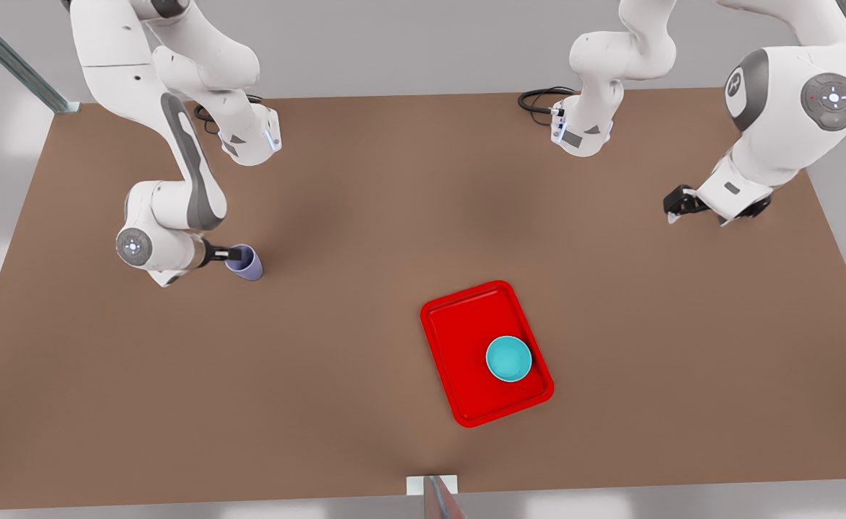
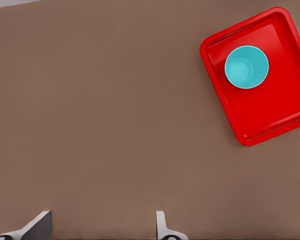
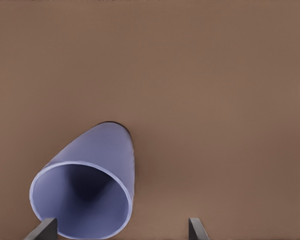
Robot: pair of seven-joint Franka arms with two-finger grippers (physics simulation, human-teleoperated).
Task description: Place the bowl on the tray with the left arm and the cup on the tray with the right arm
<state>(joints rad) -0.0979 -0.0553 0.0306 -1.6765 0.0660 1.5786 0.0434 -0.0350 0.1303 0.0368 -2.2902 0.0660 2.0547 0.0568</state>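
Sitting in tray: bowl, seemingly empty

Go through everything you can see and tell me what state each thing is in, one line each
Small turquoise round bowl: upright, resting inside the tray.
Bright red rectangular tray: flat on the table, holding the bowl.
Pale lavender tapered cup: on the table, off the tray.
Right gripper: jaws open, at the cup's rim.
Left gripper: jaws open, empty, waiting.

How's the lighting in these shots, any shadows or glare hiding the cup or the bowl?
Front view: soft, even light, faint blurry shadows on the table, no glare; the bowl on the tray reads cleanly. Right wrist view: the cup has a dark interior and a soft shadow beside it. Left wrist view: flat light, no glare.
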